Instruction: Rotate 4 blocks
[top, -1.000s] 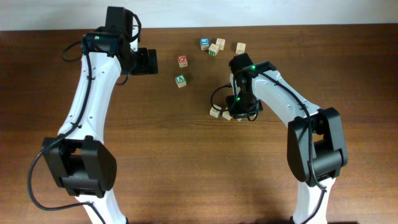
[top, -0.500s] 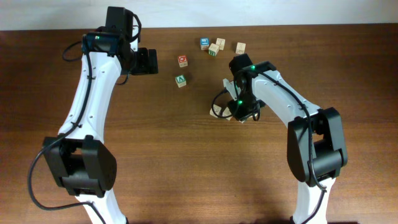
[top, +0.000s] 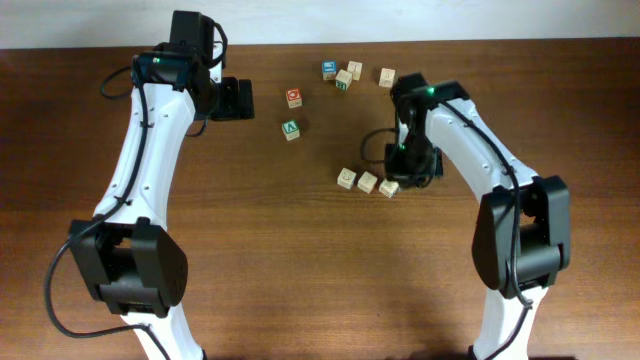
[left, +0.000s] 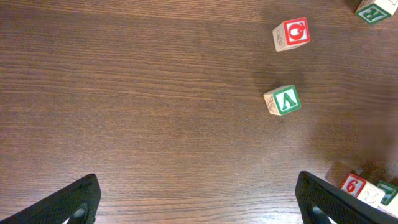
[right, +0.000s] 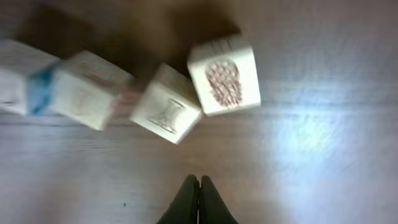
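The right gripper, fingers together and empty, hovers just beside the four blocks, crowded in a row on the worktop. Turning one likely nudges its neighbours. The left gripper is spread wide, well apart.

Ahead of the right fingers the blocks are blurred, printing unreadable, the leftmost cut by the edge.
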